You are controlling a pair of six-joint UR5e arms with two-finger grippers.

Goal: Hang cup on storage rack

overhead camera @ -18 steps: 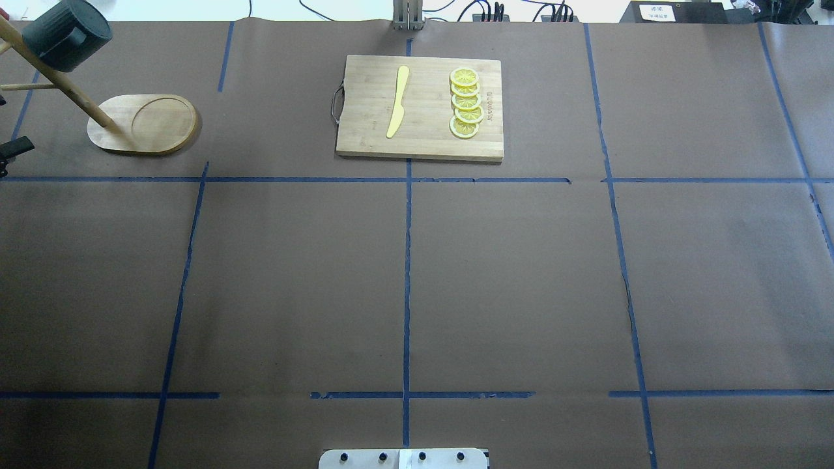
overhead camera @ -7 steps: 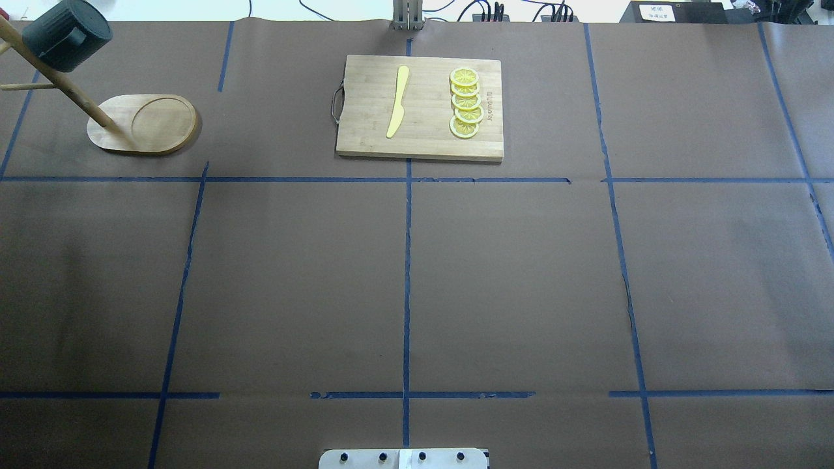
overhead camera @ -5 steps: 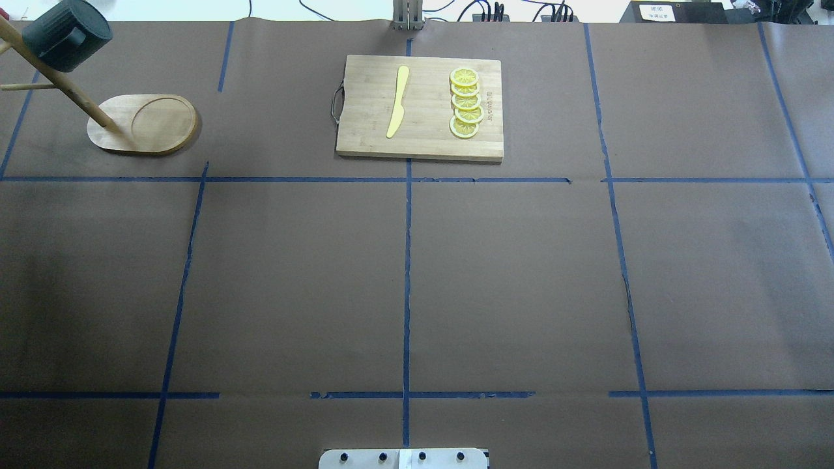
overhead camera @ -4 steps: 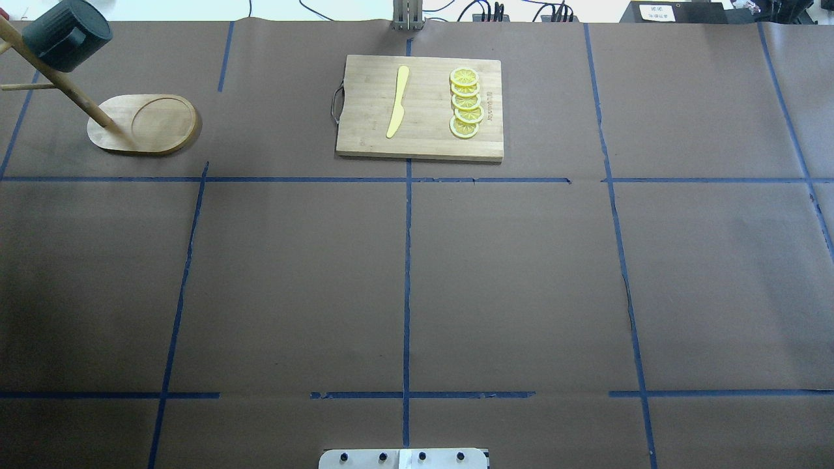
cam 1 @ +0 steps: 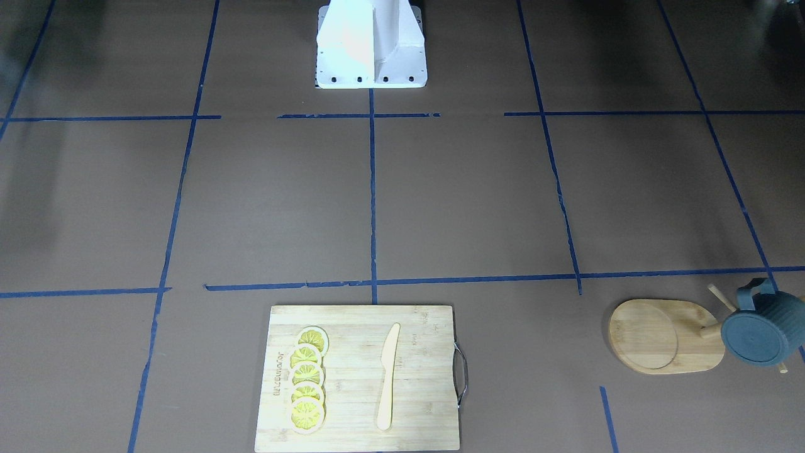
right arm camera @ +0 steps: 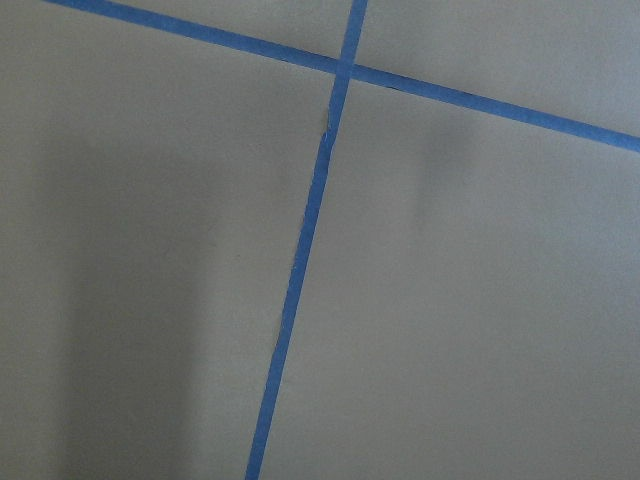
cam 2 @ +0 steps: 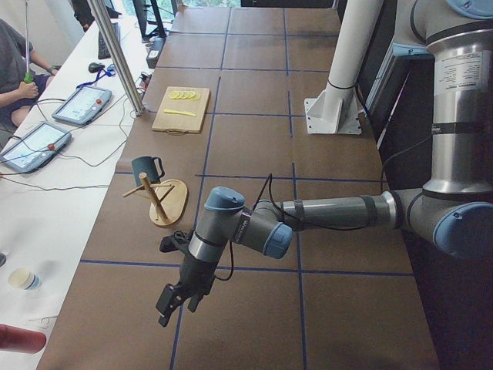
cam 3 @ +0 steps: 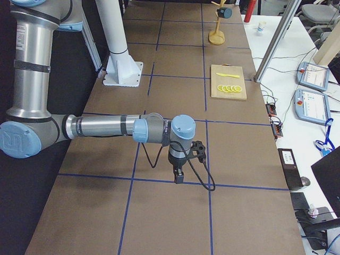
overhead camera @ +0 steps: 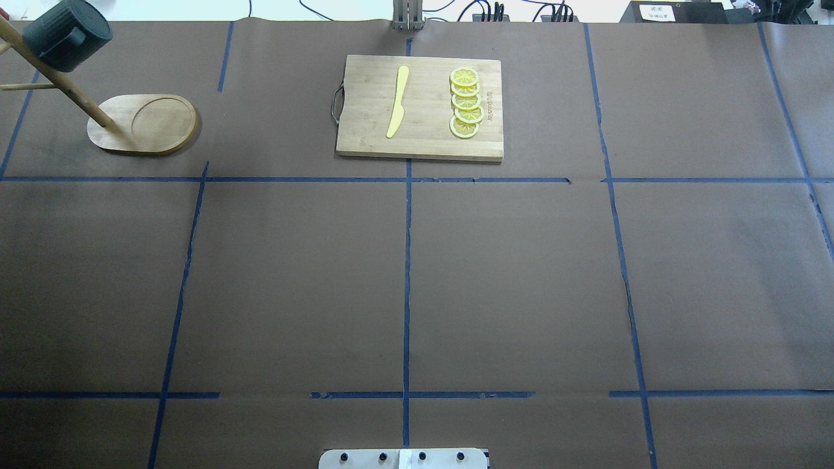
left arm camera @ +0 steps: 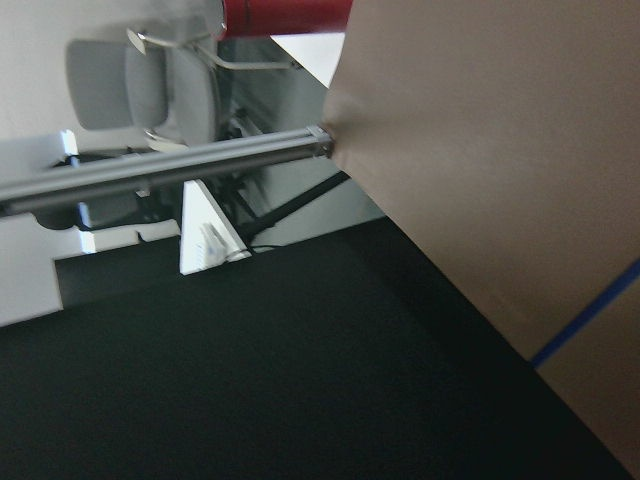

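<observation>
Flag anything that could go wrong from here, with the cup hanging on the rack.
1. The cup hangs by its handle on one thin angled peg of the rack. How deep the handle sits cannot be told, so a bump might slip it off.
2. The left tool hangs high over the table, not far from the rack. A sweep that way could knock it over.
3. The rack stands near the table's edge, so a toppled cup might drop off.

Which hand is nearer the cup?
Left. The left hand hangs near the cup's end of the table; the right hand is at the opposite end.
</observation>
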